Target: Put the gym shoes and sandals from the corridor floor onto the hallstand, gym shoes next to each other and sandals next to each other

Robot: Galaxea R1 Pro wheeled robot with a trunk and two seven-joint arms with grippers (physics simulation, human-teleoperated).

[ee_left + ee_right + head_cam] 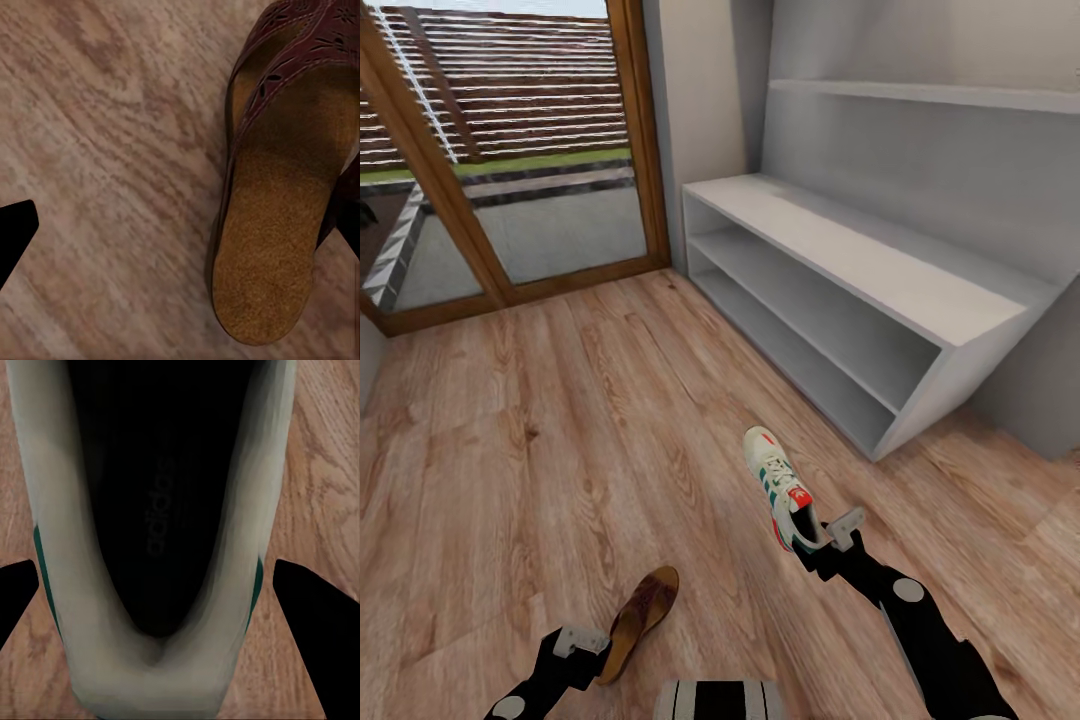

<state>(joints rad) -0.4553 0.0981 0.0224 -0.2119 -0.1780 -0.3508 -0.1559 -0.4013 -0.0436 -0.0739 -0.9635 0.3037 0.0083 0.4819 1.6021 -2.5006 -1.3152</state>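
Black arms, grey-tipped hands

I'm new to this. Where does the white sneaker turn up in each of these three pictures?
Head view: the sneaker sits low, right of middle, at the right gripper.
Right wrist view: sneaker's open heel seen close from above.
Left wrist view: no sneaker; a brown sandal instead.
Shared landmark: the wood floor.

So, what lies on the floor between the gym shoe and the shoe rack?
Nothing: in the head view, only bare corridor floor separates the gym shoe from the hallstand.
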